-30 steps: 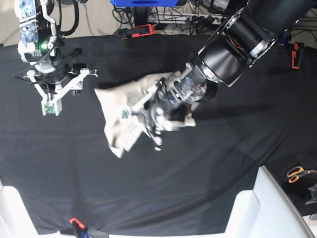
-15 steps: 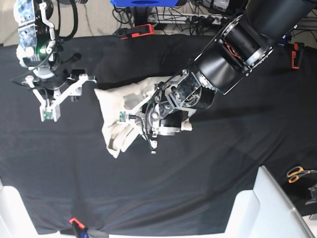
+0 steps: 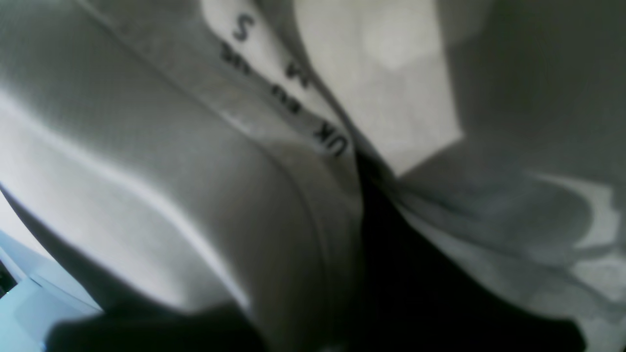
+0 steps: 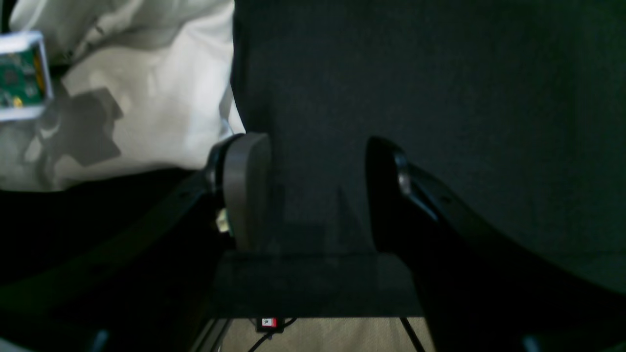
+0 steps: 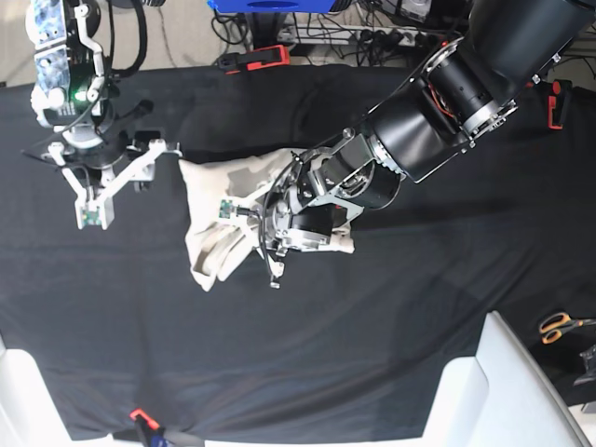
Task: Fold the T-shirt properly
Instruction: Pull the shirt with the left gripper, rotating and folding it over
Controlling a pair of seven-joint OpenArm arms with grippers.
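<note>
- A large black cloth [image 5: 419, 307] is covering the worktop across nearly the whole base view, with cables and a blue box along the top edge and orange-handled scissors [image 5: 559, 326] lying at the right edge.
- The T-shirt [image 5: 219, 219] is sitting left of centre in that view as a bunched, creased heap rather than a flat shape; no clear outline of sleeves or hem is showing.
- The left hand [image 5: 270, 233] is pressing into the garment from the right, and its wrist view is filling with pale fabric, including a size label [image 3: 293, 93] printed with letters. Its jaws are hidden by cloth; they are reading as closed down, seemingly pinching a fold of the T-shirt.
- The right hand [image 4: 318, 195] is hanging at the upper left of the base view, just beside the shirt's left edge, its jaws standing partly apart with only black cloth between them, gripping nothing.
- Judging by the crumpled heap, the folding is looking far from done: the shirt is needing spreading and smoothing before any neat fold.
</note>
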